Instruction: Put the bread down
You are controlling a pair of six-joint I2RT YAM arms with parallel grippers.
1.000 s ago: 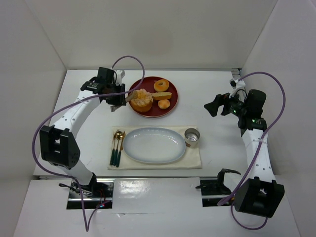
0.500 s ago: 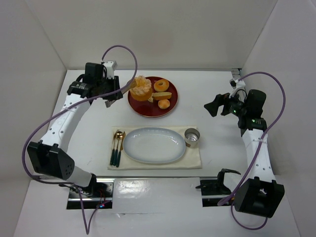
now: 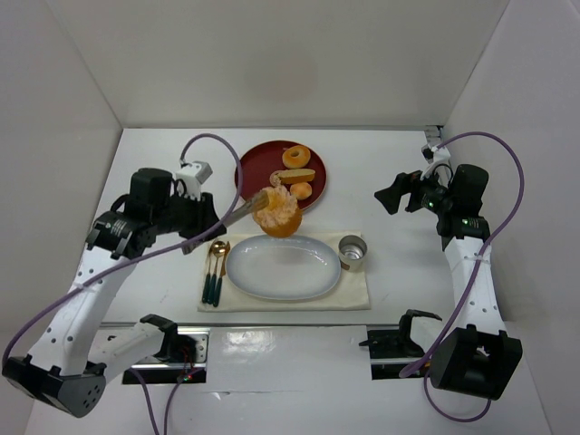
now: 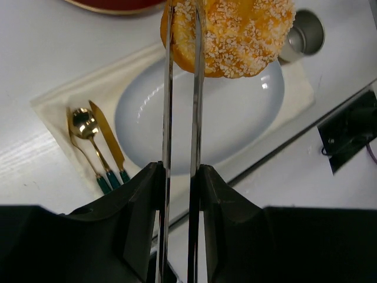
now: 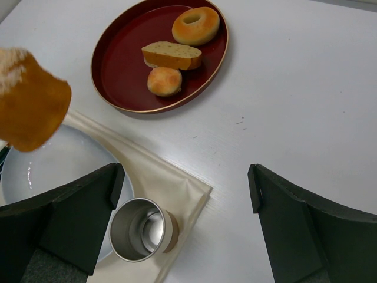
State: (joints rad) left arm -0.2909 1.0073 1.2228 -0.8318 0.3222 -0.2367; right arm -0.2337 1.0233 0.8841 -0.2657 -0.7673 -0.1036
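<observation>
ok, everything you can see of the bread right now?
The bread is a round golden-orange bun, its lumpy top crusted with pale crumbly sugar. It hangs in the air, pinched at one side between the two thin metal blades of the tongs in the left gripper, over the far rim of the white oval plate, just off the red tray. Nothing else touches it.

bread [image 5: 29, 97] over plate [image 5: 62, 168], cup [image 5: 141, 229], red tray [image 5: 118, 65]

left wrist view: the bread [image 4: 241, 35] and red tray [image 4: 118, 3] run off the top edge. right wrist view: the bread is blurred, clipped at left.
</observation>
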